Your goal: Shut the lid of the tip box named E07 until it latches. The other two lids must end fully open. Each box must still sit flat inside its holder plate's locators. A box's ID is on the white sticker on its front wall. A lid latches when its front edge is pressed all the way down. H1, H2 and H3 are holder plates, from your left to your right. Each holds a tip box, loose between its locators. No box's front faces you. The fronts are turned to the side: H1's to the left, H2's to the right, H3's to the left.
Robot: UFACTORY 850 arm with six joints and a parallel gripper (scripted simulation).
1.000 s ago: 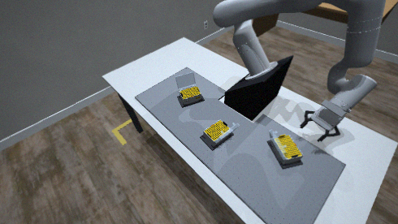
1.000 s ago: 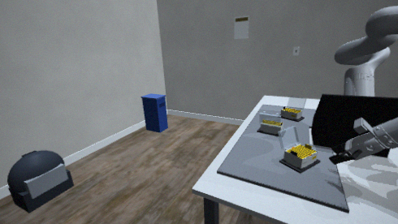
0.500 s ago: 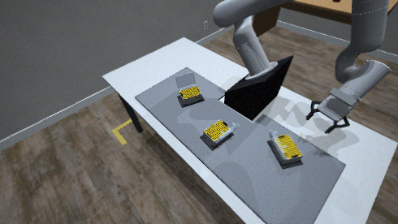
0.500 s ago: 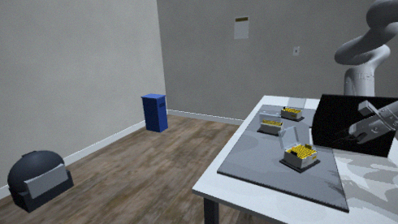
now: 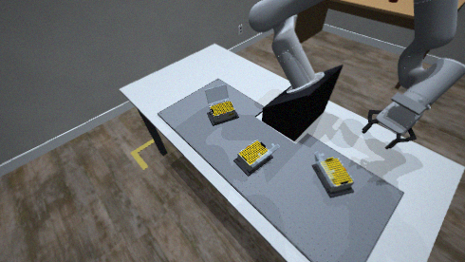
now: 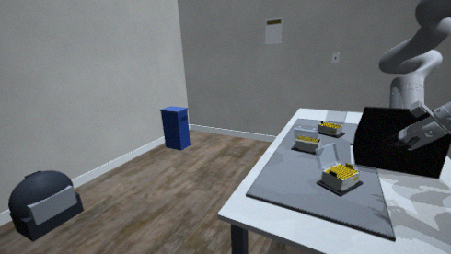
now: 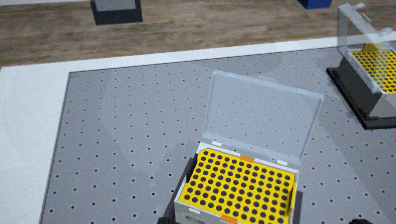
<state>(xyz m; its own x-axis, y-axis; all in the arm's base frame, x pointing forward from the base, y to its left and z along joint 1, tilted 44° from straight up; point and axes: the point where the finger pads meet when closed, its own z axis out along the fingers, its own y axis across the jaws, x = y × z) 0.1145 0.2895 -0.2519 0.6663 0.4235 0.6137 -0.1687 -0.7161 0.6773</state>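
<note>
We have the gripper (image 5: 377,138) (image 6: 398,143) (image 7: 261,220) wide open with nothing between its fingers, raised over the white table (image 5: 433,228) (image 6: 290,230) (image 7: 30,87). The left box (image 5: 336,173) (image 6: 341,180) (image 7: 237,187), middle box (image 5: 253,153) (image 6: 307,144) (image 7: 377,75) and right box (image 5: 222,109) (image 6: 330,129) stand apart on the gray mat (image 5: 304,209) (image 6: 294,179) (image 7: 120,135), lids up. E07 is among them, but we cannot tell which, as we can read no ID.
</note>
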